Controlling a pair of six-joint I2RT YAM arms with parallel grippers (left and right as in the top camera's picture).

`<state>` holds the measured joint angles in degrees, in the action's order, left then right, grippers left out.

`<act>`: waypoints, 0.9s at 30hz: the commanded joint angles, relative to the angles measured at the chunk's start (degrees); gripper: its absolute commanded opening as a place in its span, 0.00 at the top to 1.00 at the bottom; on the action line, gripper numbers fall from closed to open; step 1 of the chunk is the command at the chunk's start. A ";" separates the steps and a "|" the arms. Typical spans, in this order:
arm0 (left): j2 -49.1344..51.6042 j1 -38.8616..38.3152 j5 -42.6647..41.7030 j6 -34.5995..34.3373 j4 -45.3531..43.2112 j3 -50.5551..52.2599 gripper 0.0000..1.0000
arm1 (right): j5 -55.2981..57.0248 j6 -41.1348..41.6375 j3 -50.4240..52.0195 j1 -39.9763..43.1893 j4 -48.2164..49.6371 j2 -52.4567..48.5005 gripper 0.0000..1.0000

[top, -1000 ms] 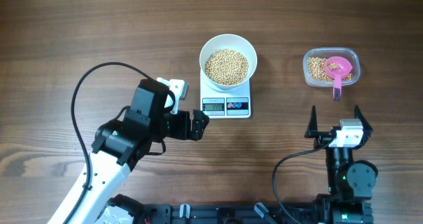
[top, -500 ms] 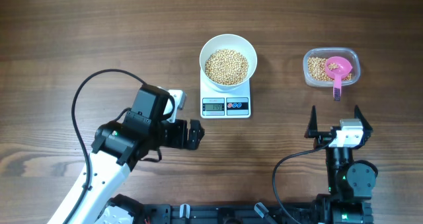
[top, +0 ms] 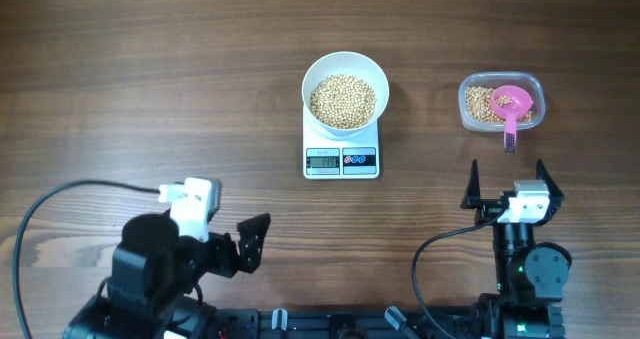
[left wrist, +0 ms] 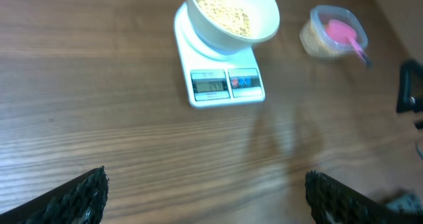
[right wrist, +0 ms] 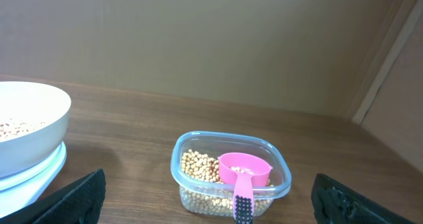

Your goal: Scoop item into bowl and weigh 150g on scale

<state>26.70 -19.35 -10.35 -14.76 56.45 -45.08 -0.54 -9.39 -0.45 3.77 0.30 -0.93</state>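
Observation:
The white bowl (top: 345, 67) stands on the scale (top: 342, 160) at the table's middle, filled with tan beans (top: 343, 99). In the left wrist view the bowl (left wrist: 264, 27) and scale (left wrist: 225, 86) lie far ahead. My left gripper (top: 245, 247) is open and empty near the front left edge, well away from the scale; its jaws (left wrist: 206, 184) frame bare wood. My right gripper (top: 508, 181) is open and empty at the front right, short of the clear tub. In the right wrist view its jaws (right wrist: 208, 187) stand wide either side of that tub.
The clear plastic tub (top: 501, 102) at the back right holds more beans and a pink scoop (top: 511, 104), handle pointing toward the right arm. In the right wrist view the tub (right wrist: 198, 148), the scoop (right wrist: 246, 171) and the bowl's edge (right wrist: 33, 125) show.
My left arm has pulled back from beside the scale to the front left edge of the table, still open. The right arm, bowl, scale and tub have not moved.

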 commanded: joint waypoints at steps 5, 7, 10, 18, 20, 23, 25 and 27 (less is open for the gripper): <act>-10.64 5.05 1.49 1.09 -17.59 14.78 0.00 | 0.96 -1.01 0.15 -0.44 0.11 0.66 0.00; -12.59 5.57 1.51 1.11 -23.76 18.67 0.00 | 0.96 -1.01 0.15 -0.44 0.11 0.66 0.00; -14.80 6.54 3.39 1.09 -34.12 25.77 0.00 | 0.96 -0.98 0.15 -0.44 0.11 0.66 0.00; -14.97 8.74 5.14 1.09 -64.08 42.56 0.00 | 0.94 -1.01 0.15 -0.44 0.11 0.66 0.00; -15.08 9.16 5.57 1.09 -68.48 44.78 0.00 | 0.96 -1.01 0.15 -0.44 0.11 0.66 0.00; -16.20 9.84 5.62 1.09 -68.43 44.76 0.00 | 0.96 -1.01 0.15 -0.44 0.11 0.66 0.00; -17.16 10.40 6.10 1.11 -68.26 44.76 0.00 | 0.96 -1.03 0.15 -0.44 0.11 0.66 0.00; -18.18 11.04 7.30 1.09 -67.78 44.76 0.00 | 0.96 -1.01 0.15 -0.44 0.11 0.66 0.00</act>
<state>10.57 -9.56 -5.52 -14.37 -11.46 -0.69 -0.36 -9.78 -0.45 3.77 0.27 -0.89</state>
